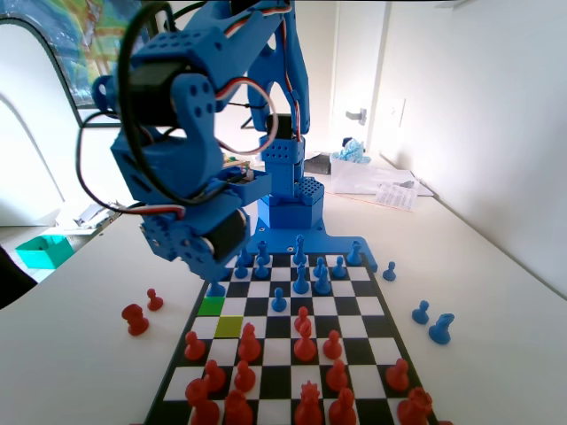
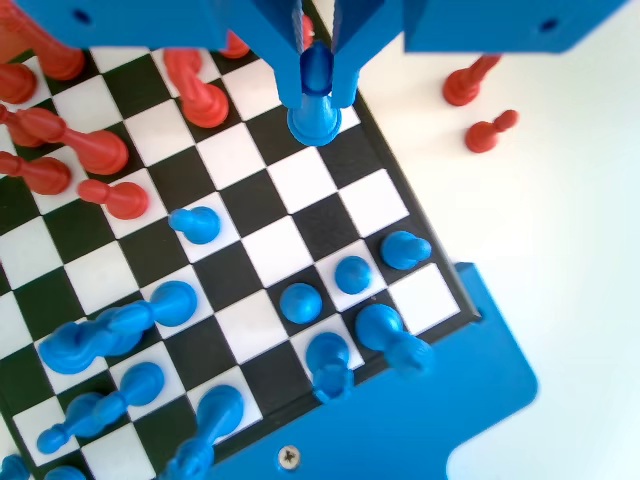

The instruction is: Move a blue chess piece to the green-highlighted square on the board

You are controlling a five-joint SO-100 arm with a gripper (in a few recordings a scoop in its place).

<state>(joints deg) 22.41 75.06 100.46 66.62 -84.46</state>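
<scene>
In the wrist view my gripper (image 2: 316, 80) is shut on the blue chess piece (image 2: 315, 120), larger than a pawn. Its head is pinched between the jaws and its base hangs over a square by the board's (image 2: 430, 260) right rim. The fixed view shows the piece's base (image 1: 215, 289) poking out under the gripper (image 1: 217, 276), just past the far edge of the green-highlighted square (image 1: 211, 306) in the board's (image 1: 174, 372) left column. I cannot tell whether the piece touches the board.
A paler yellow-green square (image 1: 229, 327) lies diagonally nearer, next to the green one. Blue pieces (image 1: 301, 266) crowd the far rows, with one blue pawn (image 1: 279, 301) advanced. Red pieces (image 1: 304, 341) fill the near rows. Captured red pieces (image 1: 135, 319) lie off the board at left, captured blue ones (image 1: 440, 328) at right.
</scene>
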